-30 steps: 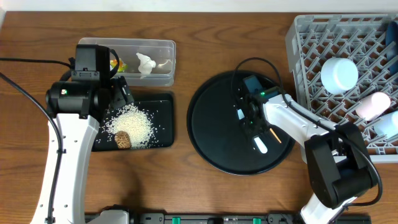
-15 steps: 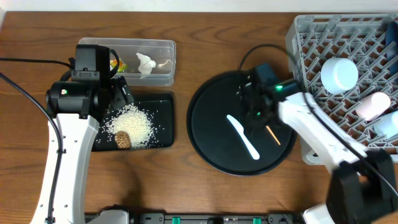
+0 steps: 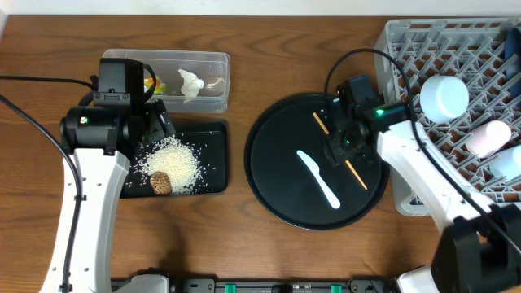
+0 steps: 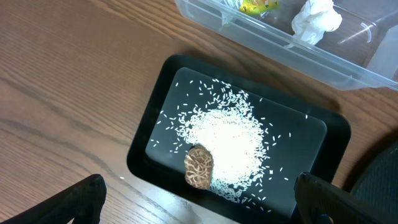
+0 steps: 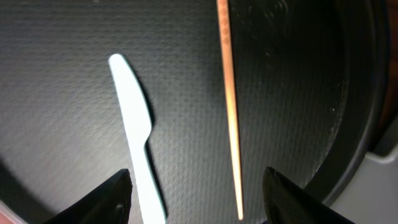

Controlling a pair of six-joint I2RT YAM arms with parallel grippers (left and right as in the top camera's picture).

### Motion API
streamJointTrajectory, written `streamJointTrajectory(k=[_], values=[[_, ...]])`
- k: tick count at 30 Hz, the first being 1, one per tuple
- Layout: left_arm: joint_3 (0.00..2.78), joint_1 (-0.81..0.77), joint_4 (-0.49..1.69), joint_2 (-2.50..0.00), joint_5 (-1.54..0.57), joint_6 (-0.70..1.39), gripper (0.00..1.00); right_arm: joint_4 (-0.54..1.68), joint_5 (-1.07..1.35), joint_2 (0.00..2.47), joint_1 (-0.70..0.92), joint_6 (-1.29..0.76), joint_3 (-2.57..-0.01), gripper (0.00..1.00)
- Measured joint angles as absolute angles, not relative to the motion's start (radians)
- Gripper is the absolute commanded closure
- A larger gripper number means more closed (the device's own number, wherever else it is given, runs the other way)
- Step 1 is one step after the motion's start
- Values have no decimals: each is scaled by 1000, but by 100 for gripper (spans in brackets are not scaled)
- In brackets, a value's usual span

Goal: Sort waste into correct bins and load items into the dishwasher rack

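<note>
Rice grains (image 4: 227,146) lie in a loose white heap in the shallow black rectangular tray (image 3: 213,138), with the small brown food lump (image 4: 199,167) touching the heap's near edge. Just behind that tray stands the clear plastic tub (image 3: 207,61), holding the crumpled yellow-green wrapper (image 3: 151,84) at its left end and the crumpled white tissue (image 3: 191,83) near its middle. The left pincer (image 4: 202,202) hangs over the near rim of the black tray, released, its 2 fingers spread wide and gripping nothing. On the right side of the table, the grey dishwasher rack (image 3: 407,49) carries the pale white-blue bowl (image 3: 444,97), bottom up, with the small pink cup (image 3: 488,137) and the small light-blue cup (image 3: 506,163) lying near its right edge. Between the bins and the rack sits the round black tray (image 3: 273,155), where a white plastic knife (image 3: 319,179) and a thin wooden stick (image 3: 358,175) lie side by side, apart from each other. The right pincer (image 3: 340,145) hovers above the stick, its fingers parted and empty, the stick and the knife's handle showing between them in the wrist view.
</note>
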State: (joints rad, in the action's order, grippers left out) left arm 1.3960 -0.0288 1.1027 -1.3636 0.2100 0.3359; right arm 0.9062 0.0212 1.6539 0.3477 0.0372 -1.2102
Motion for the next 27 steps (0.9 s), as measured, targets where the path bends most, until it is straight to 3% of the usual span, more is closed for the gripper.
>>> streamJointTrajectory(k=[15, 22, 27], values=[[1396, -29, 1103, -1364, 210, 336, 2, 799, -53, 1916, 324, 62, -1196, 55], [1396, -29, 1103, -1364, 210, 336, 2, 793, -14, 1920, 324, 73, -1197, 96], [1396, -29, 1103, -1364, 210, 336, 2, 795, -7, 1921, 324, 74, -1199, 99]])
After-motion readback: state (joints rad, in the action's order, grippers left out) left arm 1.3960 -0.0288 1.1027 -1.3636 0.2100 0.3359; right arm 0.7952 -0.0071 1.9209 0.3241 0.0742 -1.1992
